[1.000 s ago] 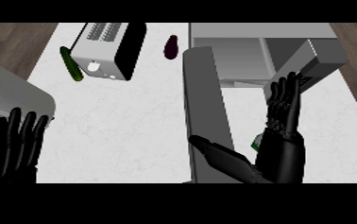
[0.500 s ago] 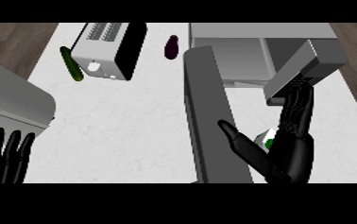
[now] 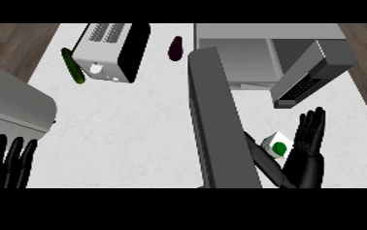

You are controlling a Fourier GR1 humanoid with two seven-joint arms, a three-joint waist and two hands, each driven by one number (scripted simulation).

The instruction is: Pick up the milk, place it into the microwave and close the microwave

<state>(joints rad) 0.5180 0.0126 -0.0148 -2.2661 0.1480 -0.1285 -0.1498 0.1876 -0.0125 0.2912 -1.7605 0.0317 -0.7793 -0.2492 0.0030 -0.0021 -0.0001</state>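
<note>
Milk [image 3: 276, 146] stands between the right hand's [image 3: 307, 163] thumb and its straight, unclenched fingers, ungrasped. The hand should curl squarely round it before lifting, keeping clear of the open microwave door [image 3: 215, 127] just left of the thumb.

The milk [image 3: 276, 145] is coloured white, marked with a green disc (on its upper face). The microwave [image 3: 243, 59] is finished in grey, the table [image 3: 129, 127] in faintly mottled white, the cucumber [image 3: 72, 65] in green.
</note>
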